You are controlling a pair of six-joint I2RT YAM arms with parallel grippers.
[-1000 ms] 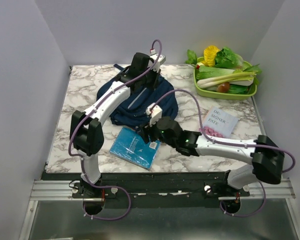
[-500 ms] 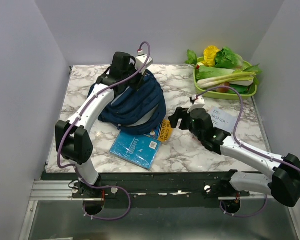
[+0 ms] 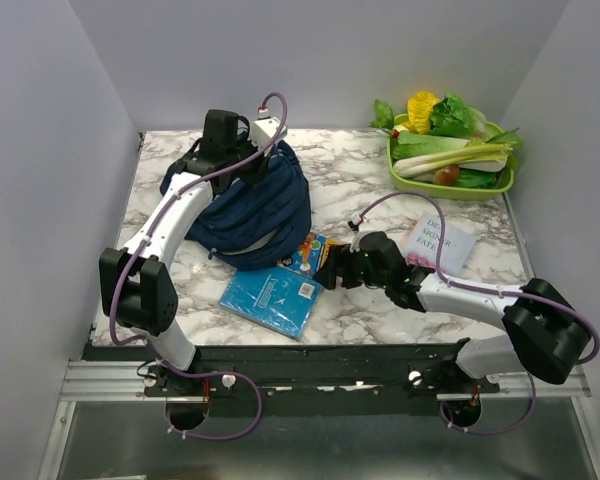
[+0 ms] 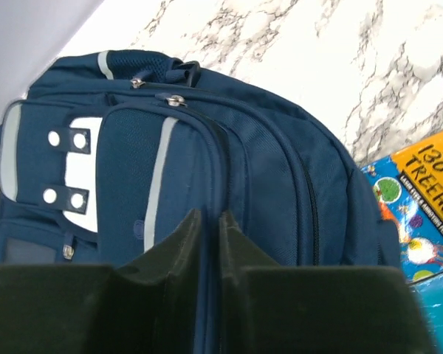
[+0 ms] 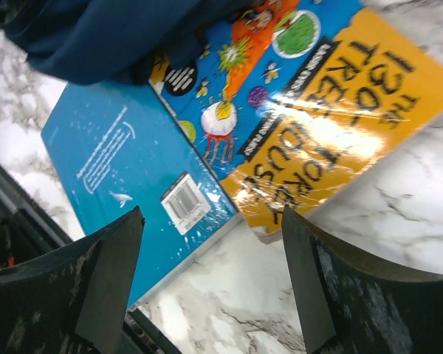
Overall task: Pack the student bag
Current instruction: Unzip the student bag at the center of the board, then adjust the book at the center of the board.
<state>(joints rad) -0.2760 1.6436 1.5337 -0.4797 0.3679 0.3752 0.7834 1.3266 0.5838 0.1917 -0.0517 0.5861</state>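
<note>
While the student bag [image 3: 250,205] stands bunched up on the left half of the table [image 3: 360,170], toward its far edge, its zips look closed and nothing inside it can be seen. Over the bag's top, the left gripper [image 4: 209,221] has its fingers almost pressed together with only a thin slit between them; whether they pinch any fabric cannot be told. Spread wide and holding nothing, the right gripper [image 5: 212,221] hovers over two books near the middle of the near edge. One is a colourful yellow-and-blue book [image 5: 317,125] with one end tucked under the bag. It sits against the other, a teal book [image 3: 265,300], which lies flat. A white book [image 3: 438,243] lies by the right edge. At the far right corner a green tray [image 3: 450,190] holds leafy greens [image 3: 455,115], something yellow [image 3: 421,105], pale stalks [image 3: 450,160] and a small brownish round item [image 3: 446,175].
</note>
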